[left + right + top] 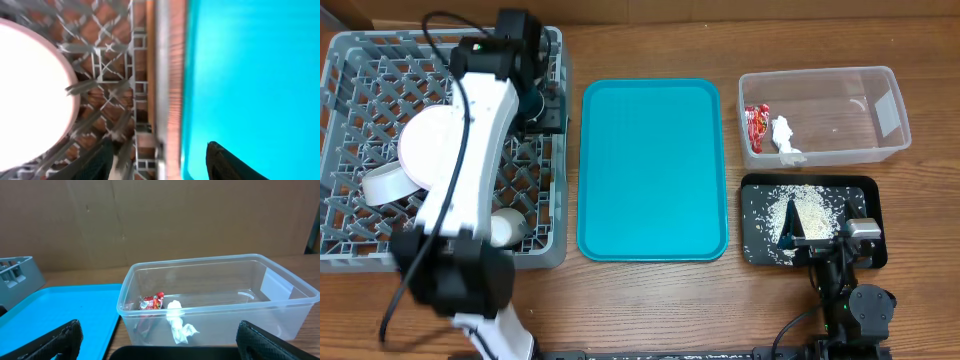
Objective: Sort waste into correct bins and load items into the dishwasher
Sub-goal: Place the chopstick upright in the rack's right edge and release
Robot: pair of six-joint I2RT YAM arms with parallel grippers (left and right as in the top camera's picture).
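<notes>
The grey dishwasher rack (pixel 350 60) at the left holds a large white plate (pixel 425 150), a smaller white dish (pixel 382 187) and a white cup (pixel 506 228). My left gripper (pixel 552 108) hangs over the rack's right wall. In the left wrist view it (pixel 159 145) is open, straddling the wall, with nothing between its fingers. The clear bin (pixel 880 80) holds the red wrapper (pixel 756 122) and white tissue (pixel 786 135). Rice (pixel 800 205) lies in the black bin (pixel 865 190). My right gripper (pixel 810 232) stands open over it, facing the clear bin (pixel 220 312).
The flat teal tray (pixel 653 170) lies between the rack and the bins, with a strip of wooden table on each side. In the left wrist view the plate (pixel 30 85) fills the left and the teal tray (pixel 250 75) the right.
</notes>
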